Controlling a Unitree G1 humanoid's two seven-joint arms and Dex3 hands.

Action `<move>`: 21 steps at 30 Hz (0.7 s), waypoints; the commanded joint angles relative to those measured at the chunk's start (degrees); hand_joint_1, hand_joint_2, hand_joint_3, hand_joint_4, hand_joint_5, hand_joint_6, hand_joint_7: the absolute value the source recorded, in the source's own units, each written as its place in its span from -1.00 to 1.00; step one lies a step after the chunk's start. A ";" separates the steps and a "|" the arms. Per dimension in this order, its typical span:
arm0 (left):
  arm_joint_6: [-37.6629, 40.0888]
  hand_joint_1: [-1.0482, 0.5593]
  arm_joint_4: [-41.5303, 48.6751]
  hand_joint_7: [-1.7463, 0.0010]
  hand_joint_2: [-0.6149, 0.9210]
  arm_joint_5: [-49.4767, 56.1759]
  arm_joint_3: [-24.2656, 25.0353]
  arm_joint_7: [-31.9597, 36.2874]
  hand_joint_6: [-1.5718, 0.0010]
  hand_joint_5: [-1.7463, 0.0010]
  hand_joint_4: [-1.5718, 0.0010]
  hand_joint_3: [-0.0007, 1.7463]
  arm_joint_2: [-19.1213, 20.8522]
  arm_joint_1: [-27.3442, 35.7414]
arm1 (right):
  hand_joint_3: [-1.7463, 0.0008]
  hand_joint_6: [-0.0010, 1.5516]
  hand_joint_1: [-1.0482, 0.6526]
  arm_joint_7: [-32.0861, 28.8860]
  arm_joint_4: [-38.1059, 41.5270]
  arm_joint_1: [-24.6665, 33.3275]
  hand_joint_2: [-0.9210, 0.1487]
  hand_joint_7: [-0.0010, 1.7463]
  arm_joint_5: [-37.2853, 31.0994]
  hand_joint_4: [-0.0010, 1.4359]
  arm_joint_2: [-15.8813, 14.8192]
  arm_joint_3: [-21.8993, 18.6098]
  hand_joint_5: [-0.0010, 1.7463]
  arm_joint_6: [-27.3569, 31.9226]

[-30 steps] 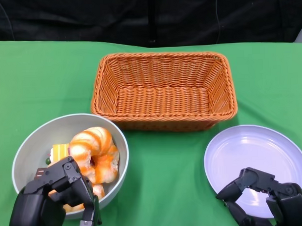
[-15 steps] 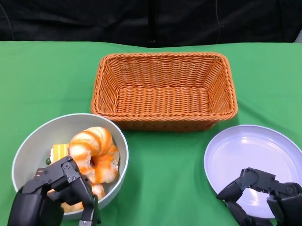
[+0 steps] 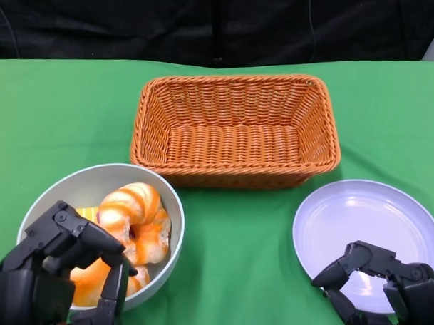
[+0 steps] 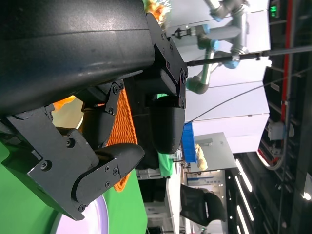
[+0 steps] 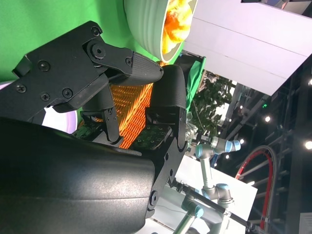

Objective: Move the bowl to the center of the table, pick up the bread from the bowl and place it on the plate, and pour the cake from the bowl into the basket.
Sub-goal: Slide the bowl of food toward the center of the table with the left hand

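One grey bowl (image 3: 157, 189) sits at the near left of the table, not at its center. Inside it lie two orange-and-white breads, with a yellow piece of cake (image 3: 87, 212) only partly showing behind the fingers. The left hand (image 3: 53, 279) hangs over the bowl's near rim, its fingers (image 3: 98, 238) apart and curved above the food; it holds nothing that can be seen. Whether the fingertips touch the bread cannot be told.

One woven orange basket (image 3: 235, 130) stands just beyond the bowl, toward the middle of the table, with nothing in it. One pale plate (image 3: 369, 228) lies at the near right, bare. The right hand (image 3: 382, 289) hangs over the plate's near edge, fingers curled and shut, gripping nothing.

A green cloth (image 3: 241, 254) covers the table, and a black drape (image 3: 198, 24) hangs behind its far edge. The wrist views show a hall with white walls, ceiling lights and a grey jointed robot arm (image 5: 214, 168) in the background.
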 commanded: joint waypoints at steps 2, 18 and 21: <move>-4.33 0.07 1.42 -0.35 0.11 3.44 2.26 1.65 0.30 -0.70 0.27 0.58 0.68 -1.64 | -0.04 0.04 -0.10 -0.21 -0.48 0.41 -0.33 0.20 0.25 -0.03 -0.31 -0.25 0.67 0.63; -1.03 -0.27 3.39 0.22 0.44 8.96 8.39 4.74 0.68 -0.25 0.99 0.05 5.06 -4.61 | 0.00 0.04 -0.11 -0.73 -0.57 0.88 -0.36 0.20 -0.44 -0.03 0.11 -0.05 0.68 0.22; -0.50 -0.34 3.51 0.25 0.66 11.12 9.19 5.76 0.77 -0.10 1.00 -0.26 5.74 -4.88 | -0.01 0.05 -0.10 -0.51 -0.98 1.16 -0.37 0.20 -0.12 -0.02 -0.07 -0.06 0.69 0.50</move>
